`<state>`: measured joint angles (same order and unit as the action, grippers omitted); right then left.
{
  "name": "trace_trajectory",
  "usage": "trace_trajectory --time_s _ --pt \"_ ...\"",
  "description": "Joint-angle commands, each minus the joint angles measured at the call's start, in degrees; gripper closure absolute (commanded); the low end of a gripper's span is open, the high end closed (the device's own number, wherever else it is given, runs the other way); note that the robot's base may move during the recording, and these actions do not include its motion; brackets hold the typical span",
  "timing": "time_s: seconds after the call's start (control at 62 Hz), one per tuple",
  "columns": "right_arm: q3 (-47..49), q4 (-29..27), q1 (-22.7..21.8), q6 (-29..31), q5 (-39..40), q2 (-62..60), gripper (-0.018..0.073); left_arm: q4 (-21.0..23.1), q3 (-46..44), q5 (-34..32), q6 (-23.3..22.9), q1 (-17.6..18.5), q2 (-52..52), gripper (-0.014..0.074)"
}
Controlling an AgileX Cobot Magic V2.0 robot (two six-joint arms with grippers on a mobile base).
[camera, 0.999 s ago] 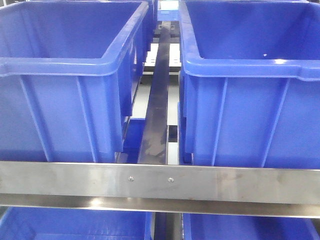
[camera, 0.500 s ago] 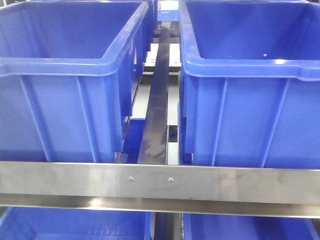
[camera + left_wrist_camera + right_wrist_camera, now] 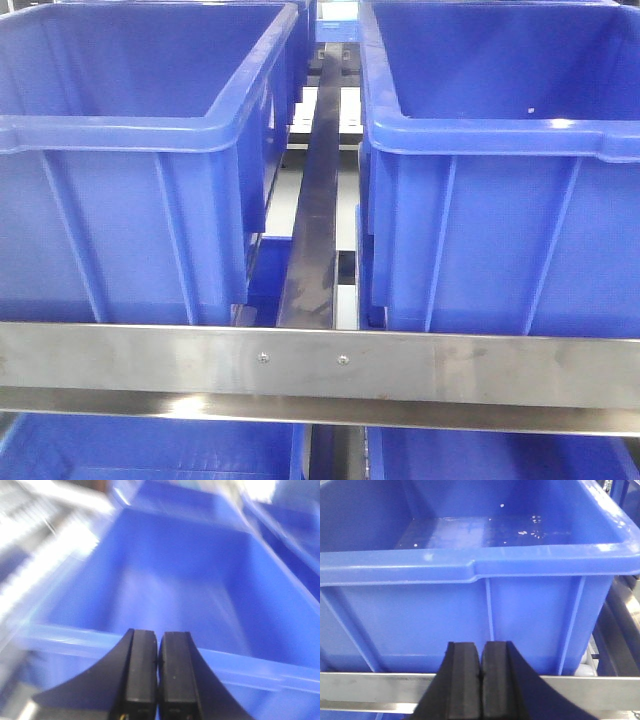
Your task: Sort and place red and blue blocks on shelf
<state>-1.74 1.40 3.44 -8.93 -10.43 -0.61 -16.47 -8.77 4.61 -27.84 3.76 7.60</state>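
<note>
Across the front view, two large dark-blue bins sit side by side on the shelf (image 3: pixel 320 368), the left bin (image 3: pixel 140 140) and the right bin (image 3: pixel 500 140) parted by the dark centre divider (image 3: pixel 315 230). More blue bins show below the steel front rail. Neither arm appears, and neither the red nor the blue block is visible anywhere.

From the left wrist, the left gripper (image 3: pixel 158 672) hangs over an open bin (image 3: pixel 165 580), fingers pressed together with nothing between them. The picture is smeared, which suggests the arm is moving.

From the right wrist, the right gripper (image 3: pixel 482 680) faces the near wall of a bin (image 3: pixel 470 600), fingers likewise clenched on nothing, low by the rail (image 3: pixel 380 682).

Both hands being empty, the sensible step is to back clear of the bins and find the blocks, lifting each gripper above the rims first.

Against the earlier front pictures, the scene is almost unchanged; the framing sits only a hair differently.
</note>
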Motion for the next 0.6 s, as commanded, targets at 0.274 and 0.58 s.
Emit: trace_trajectory --time_s 0.274,0.58 --pt "1.33 0.01 -0.51 0.26 4.59 -1.16 0.0511 2.66 9.44 -6.41 -0.12 -4.84 -8.83 0.0461" --pt "1.33 0.01 -0.51 0.26 4.59 -1.16 0.0511 2.66 10.58 -6.13 -0.12 -2.45 -8.83 0.0461"
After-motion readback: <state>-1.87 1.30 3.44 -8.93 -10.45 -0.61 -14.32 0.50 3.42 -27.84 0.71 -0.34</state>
